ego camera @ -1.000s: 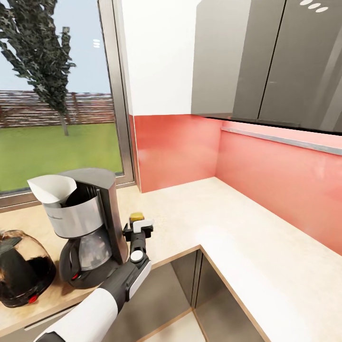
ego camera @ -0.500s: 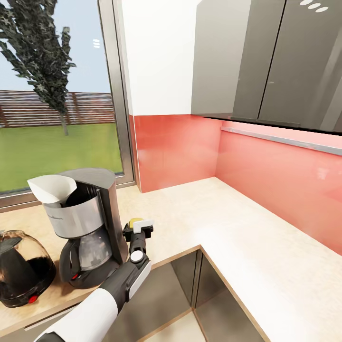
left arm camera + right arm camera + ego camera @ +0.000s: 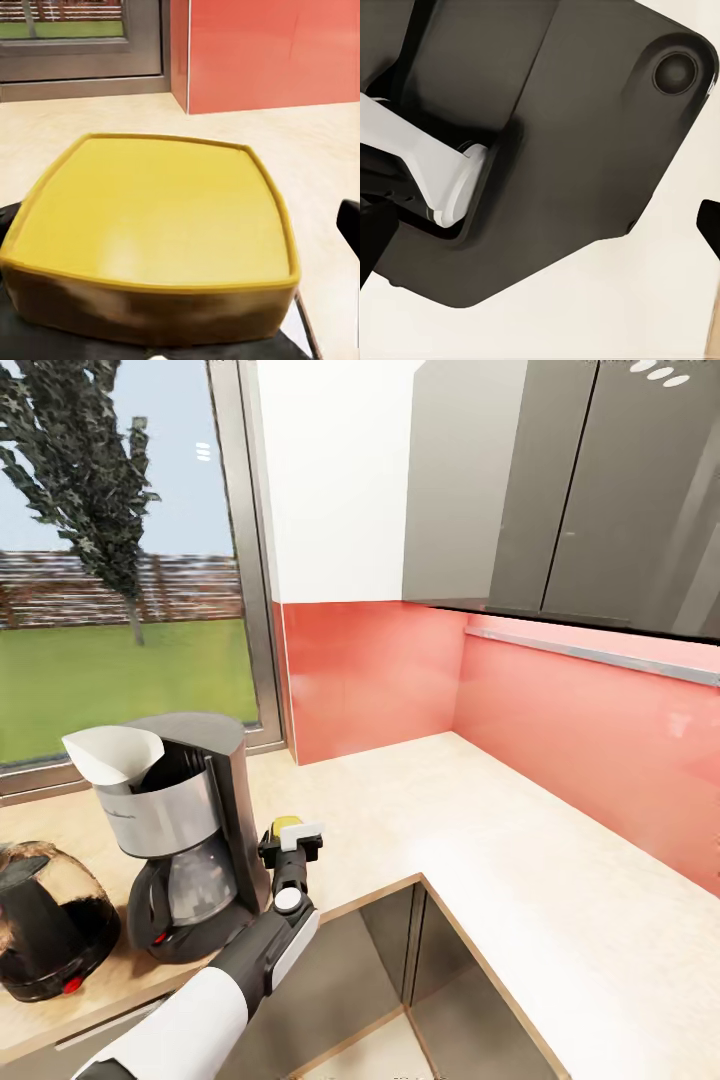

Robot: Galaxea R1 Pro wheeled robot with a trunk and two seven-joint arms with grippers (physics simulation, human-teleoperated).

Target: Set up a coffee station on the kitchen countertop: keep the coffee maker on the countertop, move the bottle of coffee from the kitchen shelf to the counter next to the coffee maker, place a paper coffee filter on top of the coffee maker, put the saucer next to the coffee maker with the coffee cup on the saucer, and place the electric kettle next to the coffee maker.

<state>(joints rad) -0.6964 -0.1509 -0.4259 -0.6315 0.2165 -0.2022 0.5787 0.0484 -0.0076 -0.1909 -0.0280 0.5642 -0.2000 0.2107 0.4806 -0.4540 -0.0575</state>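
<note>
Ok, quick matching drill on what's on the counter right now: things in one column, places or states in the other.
Things:
1. paper filter
2. electric kettle
3. yellow-lidded coffee bottle
4. coffee maker

Places or states:
A. between the left claw's open fingers
B. at the window-side end of the counter
C. sitting in the coffee maker's top
D. between kettle and bottle

Pairs: 1-C, 2-B, 3-A, 4-D

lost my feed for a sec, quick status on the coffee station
Left pincer open around yellow-lidded coffee bottle, beside coffee maker. Paper filter on top. Kettle on its other side. Right pincer state unclear. Counter ahead unobstructed.
</note>
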